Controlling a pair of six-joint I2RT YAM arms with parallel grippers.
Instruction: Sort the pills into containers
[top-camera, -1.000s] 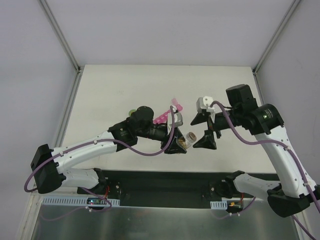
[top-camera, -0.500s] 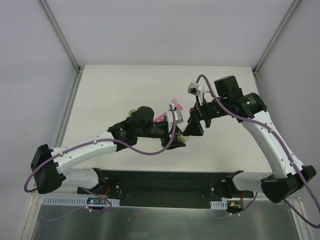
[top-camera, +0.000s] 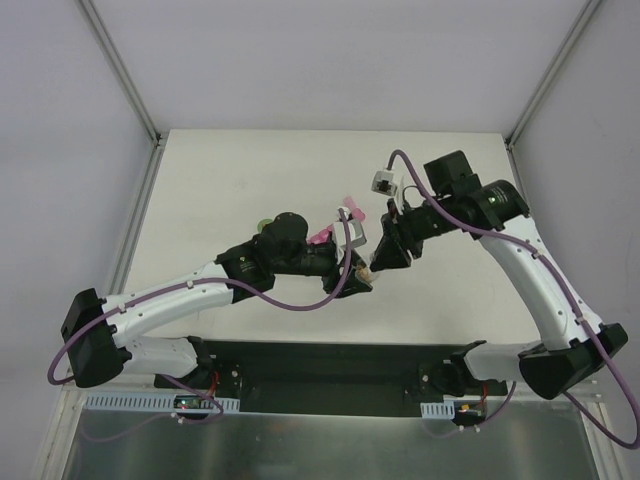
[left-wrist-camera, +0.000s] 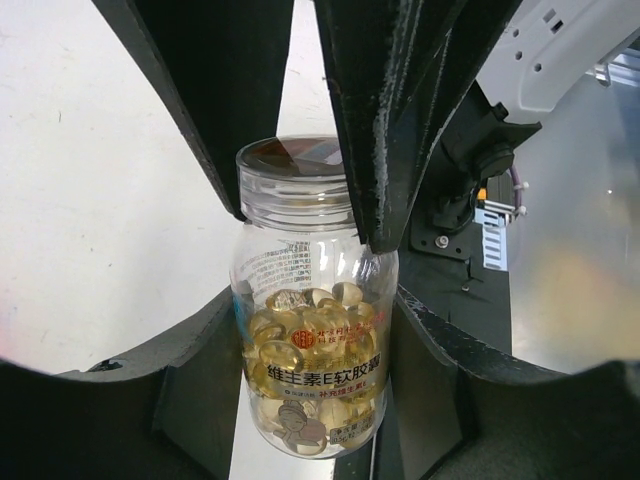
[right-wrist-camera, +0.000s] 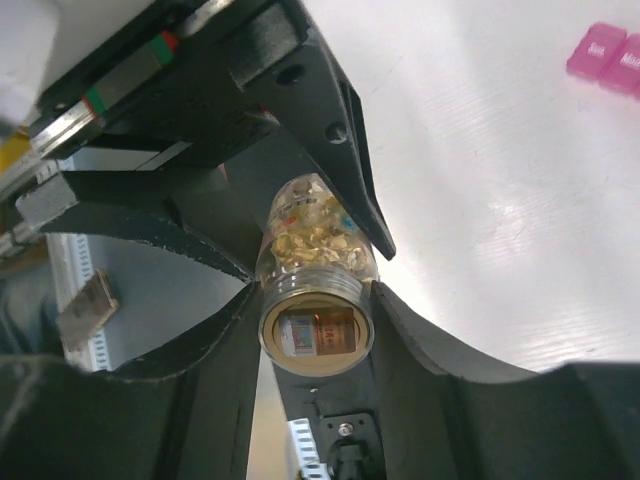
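- Near the desk middle, the pink containers lie partly hidden behind the left arm.
- Just in front of them, the left gripper is clamped on the bottle body.
- Amber pills sit inside the bottle.
- Right gripper has its fingers pressed against both sides of the cap.

You've got the small clear bottle with its see-through cap and printed label, clear of the white table. A sliver of green bottle shows, mostly hidden. At your near edge there's a black strip, then a grey metal sheet.
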